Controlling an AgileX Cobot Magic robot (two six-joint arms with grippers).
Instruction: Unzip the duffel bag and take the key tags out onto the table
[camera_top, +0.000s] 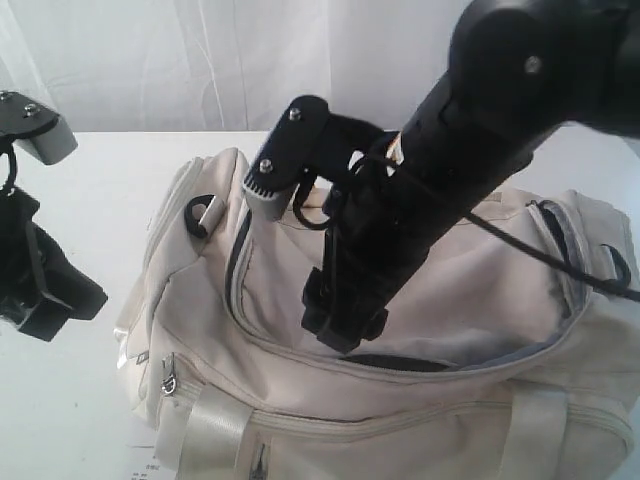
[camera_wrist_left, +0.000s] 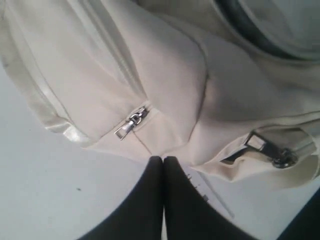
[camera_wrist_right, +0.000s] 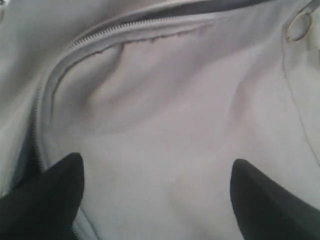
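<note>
We find the left gripper well above the table, off the left end of the bag and well in from the far edge. Its jaws are pressed together on nothing, and its tips are near the small zip pull on that end. The danger there, we judge, is that nothing pins the bag, so a tug on the soft cloth could drag the whole bag across the table instead of parting the opening. Further right, the main zip curves round the top panel and gapes, with dark lining showing along it, though we cannot tell how far it runs open. The key tags show in no view; we take them to lie inside, under that loose panel. The right gripper hangs over the panel with its jaws wide apart and empty. If it closed here, we think it would pinch cloth or snag the zip teeth rather than reach the tags, and groping blind it might catch a strap. As to pose, the left arm sits raised beside the bag, while the right arm slants steeply down from the upper right across the bag's middle, fingers pointing at the front seam of the opening
</note>
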